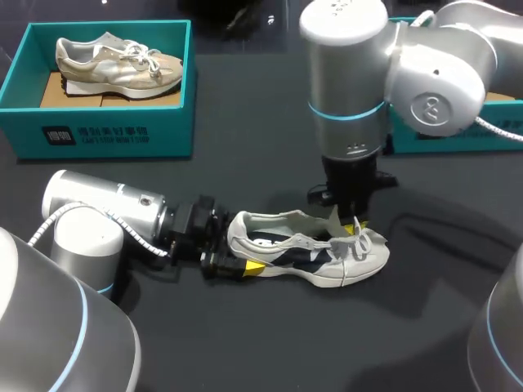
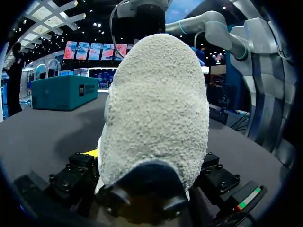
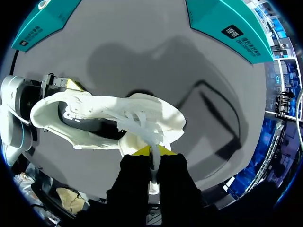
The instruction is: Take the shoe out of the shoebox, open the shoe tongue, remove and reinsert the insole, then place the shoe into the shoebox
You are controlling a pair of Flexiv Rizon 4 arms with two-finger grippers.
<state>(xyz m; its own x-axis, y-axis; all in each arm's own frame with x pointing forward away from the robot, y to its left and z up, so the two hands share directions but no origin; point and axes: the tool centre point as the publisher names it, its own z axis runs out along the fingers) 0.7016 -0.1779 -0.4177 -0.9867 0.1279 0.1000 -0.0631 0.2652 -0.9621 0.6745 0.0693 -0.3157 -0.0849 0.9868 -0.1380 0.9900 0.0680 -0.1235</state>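
A white and navy shoe stands upright on the dark table, toe to the right. My left gripper lies low at the heel, with its fingers set wide on both sides of it; in the left wrist view the grey heel fills the space between them. From above, my right gripper comes down over the laces. In the right wrist view that gripper is shut on the pale shoe tongue, pulled up from the shoe. The teal shoebox stands at the back left.
A second beige shoe rests on cardboard inside the shoebox. Another teal box stands at the back right, partly hidden by my right arm. Bare dark table lies in front of the shoe and to its right.
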